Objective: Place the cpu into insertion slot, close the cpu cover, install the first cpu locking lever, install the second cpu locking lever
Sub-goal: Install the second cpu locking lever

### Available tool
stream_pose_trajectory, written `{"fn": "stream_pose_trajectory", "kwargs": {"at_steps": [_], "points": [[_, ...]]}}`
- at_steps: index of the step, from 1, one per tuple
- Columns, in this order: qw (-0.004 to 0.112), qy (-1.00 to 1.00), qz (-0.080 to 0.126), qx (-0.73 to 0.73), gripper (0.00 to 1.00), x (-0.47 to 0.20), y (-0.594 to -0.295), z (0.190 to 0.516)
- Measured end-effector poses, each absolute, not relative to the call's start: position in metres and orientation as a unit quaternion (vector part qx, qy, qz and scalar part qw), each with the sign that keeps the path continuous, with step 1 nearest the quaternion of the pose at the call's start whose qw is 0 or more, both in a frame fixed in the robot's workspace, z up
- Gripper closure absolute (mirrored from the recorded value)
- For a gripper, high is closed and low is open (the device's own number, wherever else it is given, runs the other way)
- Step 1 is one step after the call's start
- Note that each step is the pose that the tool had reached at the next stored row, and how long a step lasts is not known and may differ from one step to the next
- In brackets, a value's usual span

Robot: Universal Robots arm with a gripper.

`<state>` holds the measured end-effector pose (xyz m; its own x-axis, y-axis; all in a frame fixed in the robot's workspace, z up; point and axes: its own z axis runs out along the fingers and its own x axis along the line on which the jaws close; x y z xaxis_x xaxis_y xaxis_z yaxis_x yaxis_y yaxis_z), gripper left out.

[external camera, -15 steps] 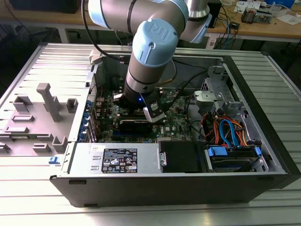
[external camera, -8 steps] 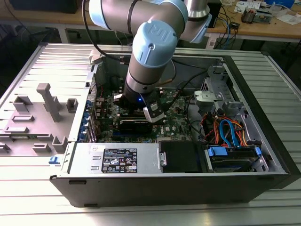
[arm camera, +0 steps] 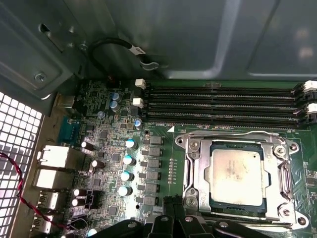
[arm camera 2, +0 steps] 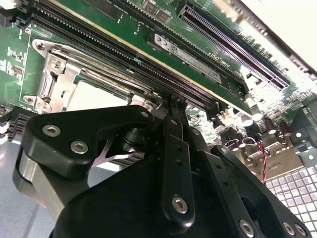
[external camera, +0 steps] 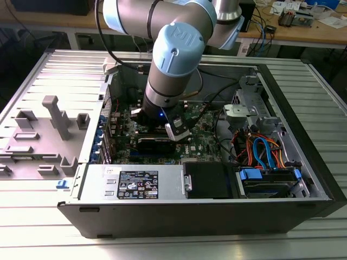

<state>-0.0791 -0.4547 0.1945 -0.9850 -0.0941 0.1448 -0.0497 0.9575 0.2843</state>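
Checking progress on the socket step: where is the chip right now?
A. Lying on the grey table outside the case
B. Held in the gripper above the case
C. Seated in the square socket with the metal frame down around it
C: in the first wrist view the chip sits in the socket, with the metal frame lying around it.

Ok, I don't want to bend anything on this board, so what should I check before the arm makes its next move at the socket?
1. cpu seated flat in the insertion slot: ok.
2. cpu cover lying down flat around the chip's top: ok.
3. Both locking levers latched: cannot tell.
4. gripper positioned at the socket's edge, in the first wrist view: ok.
5. black cable away from the socket, lying by the case wall beyond the memory slots: ok.
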Motion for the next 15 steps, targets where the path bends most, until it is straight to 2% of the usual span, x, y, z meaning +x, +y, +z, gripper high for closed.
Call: {"fn": "stream_pose_trajectory", "kwargs": {"at_steps": [15], "points": [[0.079, -0.986, -0.14, 0.036, 0.89, -0.0791, -0.4546, 0.2044]]}}
